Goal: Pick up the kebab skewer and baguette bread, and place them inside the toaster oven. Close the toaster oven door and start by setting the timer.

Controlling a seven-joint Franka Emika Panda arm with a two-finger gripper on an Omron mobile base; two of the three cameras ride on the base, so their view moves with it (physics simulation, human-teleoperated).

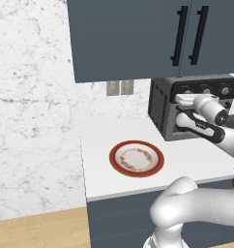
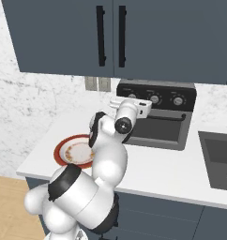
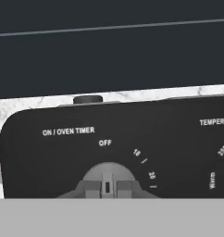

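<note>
Hand clamped on timer knob; toaster oven door closed.

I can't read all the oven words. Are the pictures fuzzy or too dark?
Hand view: evenly lit, no glare; the timer knob labels on the toaster oven read clearly, slightly soft, cut off at right. Left base view: the plate sharp, soft shadow. Right base view: knob markings too small to read.

The toaster oven is black with silver knobs and white lettering. Left of it, the plate is red-rimmed, cream-centred, orange-speckled.
</note>
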